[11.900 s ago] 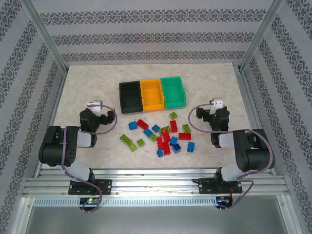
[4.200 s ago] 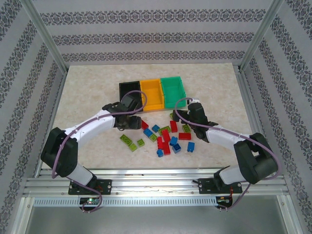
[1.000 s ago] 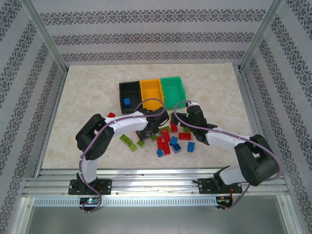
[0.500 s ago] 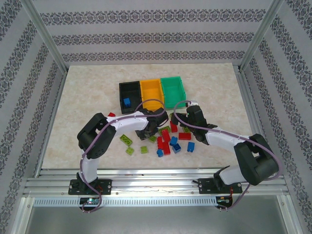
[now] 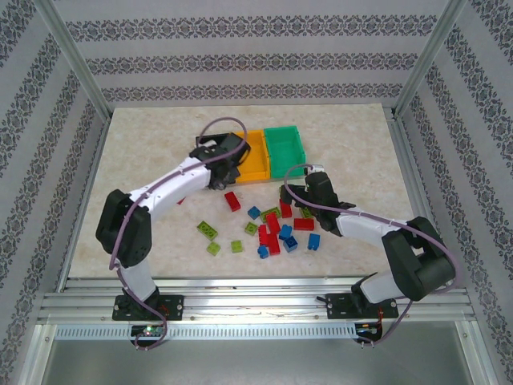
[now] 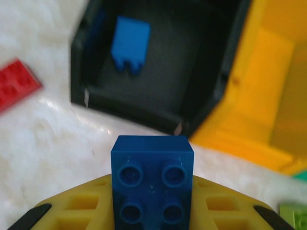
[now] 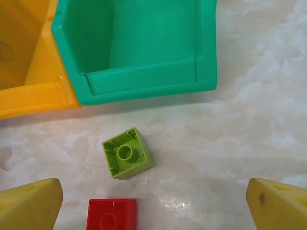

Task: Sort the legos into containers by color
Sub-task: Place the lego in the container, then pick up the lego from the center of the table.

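Note:
My left gripper [image 6: 152, 211] is shut on a blue lego [image 6: 152, 179], studs toward the camera, just short of the near wall of the black container [image 6: 134, 108]. Another blue lego [image 6: 129, 45] lies inside that bin. In the top view the left gripper [image 5: 220, 170] hangs over the black bin, next to the orange container [image 5: 255, 156] and the green container [image 5: 286, 150]. My right gripper [image 7: 153, 206] stands open over an upturned lime lego [image 7: 128, 153] and a red lego [image 7: 112, 214], close in front of the green container [image 7: 139, 48].
Red, blue and lime legos lie in a loose pile [image 5: 276, 228] between the arms. A red brick [image 5: 232, 200] and three lime bricks [image 5: 214, 248] lie apart to its left. A red brick [image 6: 17, 84] lies left of the black bin.
The left gripper shut on a blue lego in the pile and carried it up and left to the black bin. Two lime bricks were nudged nearer. The right arm moved in toward the green container.

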Controlling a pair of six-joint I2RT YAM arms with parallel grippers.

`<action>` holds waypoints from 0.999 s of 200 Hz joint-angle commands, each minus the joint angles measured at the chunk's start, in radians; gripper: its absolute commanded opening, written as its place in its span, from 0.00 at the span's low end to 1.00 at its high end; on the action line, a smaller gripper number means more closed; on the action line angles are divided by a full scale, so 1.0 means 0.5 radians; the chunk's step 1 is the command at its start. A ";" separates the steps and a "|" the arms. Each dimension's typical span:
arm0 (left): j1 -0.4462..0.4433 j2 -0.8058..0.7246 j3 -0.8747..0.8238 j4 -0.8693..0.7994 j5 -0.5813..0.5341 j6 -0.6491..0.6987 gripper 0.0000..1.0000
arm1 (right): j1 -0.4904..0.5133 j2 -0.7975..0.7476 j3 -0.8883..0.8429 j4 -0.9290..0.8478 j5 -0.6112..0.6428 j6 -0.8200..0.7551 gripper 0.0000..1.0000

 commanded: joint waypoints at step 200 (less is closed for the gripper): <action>-0.295 -0.079 -0.475 0.731 0.793 0.651 0.54 | 0.034 0.046 0.065 0.029 -0.015 0.013 0.98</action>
